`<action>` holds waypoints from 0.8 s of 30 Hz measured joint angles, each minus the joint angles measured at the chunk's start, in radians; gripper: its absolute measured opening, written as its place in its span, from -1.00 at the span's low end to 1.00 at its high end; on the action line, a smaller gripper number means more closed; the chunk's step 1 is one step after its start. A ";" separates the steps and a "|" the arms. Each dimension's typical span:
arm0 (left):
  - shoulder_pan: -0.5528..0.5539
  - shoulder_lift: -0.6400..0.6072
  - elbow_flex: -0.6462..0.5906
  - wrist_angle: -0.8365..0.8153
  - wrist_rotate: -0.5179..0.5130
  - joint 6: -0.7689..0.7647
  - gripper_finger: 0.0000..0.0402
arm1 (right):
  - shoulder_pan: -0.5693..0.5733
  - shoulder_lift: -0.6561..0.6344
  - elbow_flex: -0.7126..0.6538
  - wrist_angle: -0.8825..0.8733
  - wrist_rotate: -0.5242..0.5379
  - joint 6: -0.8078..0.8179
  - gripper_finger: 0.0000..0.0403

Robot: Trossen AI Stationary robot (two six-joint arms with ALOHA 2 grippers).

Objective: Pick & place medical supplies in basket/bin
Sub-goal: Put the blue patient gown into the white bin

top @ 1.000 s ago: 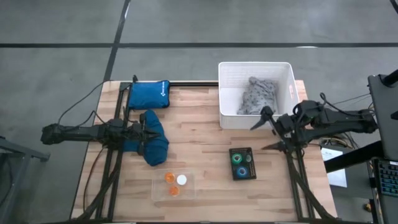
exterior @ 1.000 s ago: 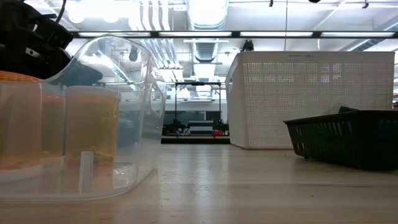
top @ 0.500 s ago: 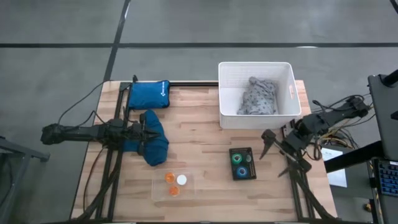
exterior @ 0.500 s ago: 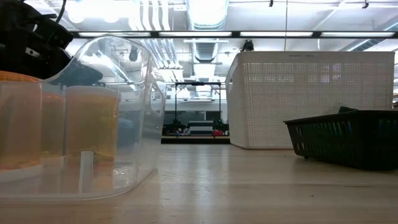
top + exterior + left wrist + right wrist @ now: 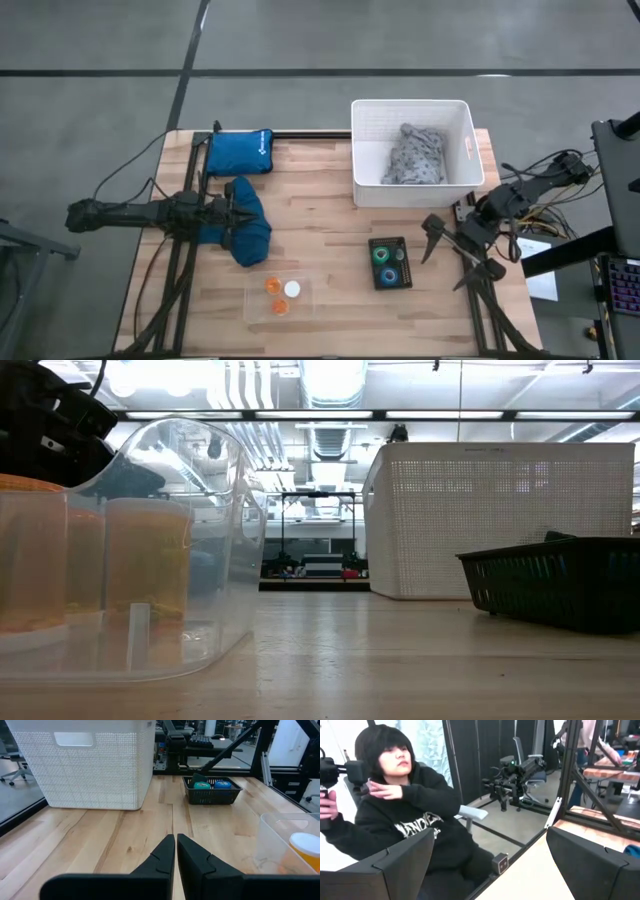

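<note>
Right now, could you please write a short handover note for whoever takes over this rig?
Left gripper: shut, empty, resting at the dark blue cloth.
Right gripper: fingers wide open, empty, hanging beside the small black basket near the table's right edge.
Done: the grey patterned cloth lies in the white bin.
Left: the dark blue cloth, the green and blue tape rolls in the black basket, and the orange pill bottles in their clear bin.
</note>
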 joint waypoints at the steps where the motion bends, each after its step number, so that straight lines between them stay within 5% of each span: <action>1: 0.000 0.000 0.000 0.000 0.000 0.000 -0.87 | 0.000 0.002 0.000 0.000 0.000 0.007 0.91; 11: 0.000 0.000 0.000 0.000 0.000 0.000 -0.87 | 0.000 0.002 0.000 0.003 -0.007 -0.065 0.91; 18: 0.000 0.000 0.000 0.000 0.000 0.003 -0.87 | 0.000 -0.006 -0.052 -0.018 -0.403 -0.336 0.91; 24: 0.000 0.000 0.000 0.000 0.000 0.003 -0.87 | -0.001 -0.005 -0.142 0.028 -0.415 -0.410 0.91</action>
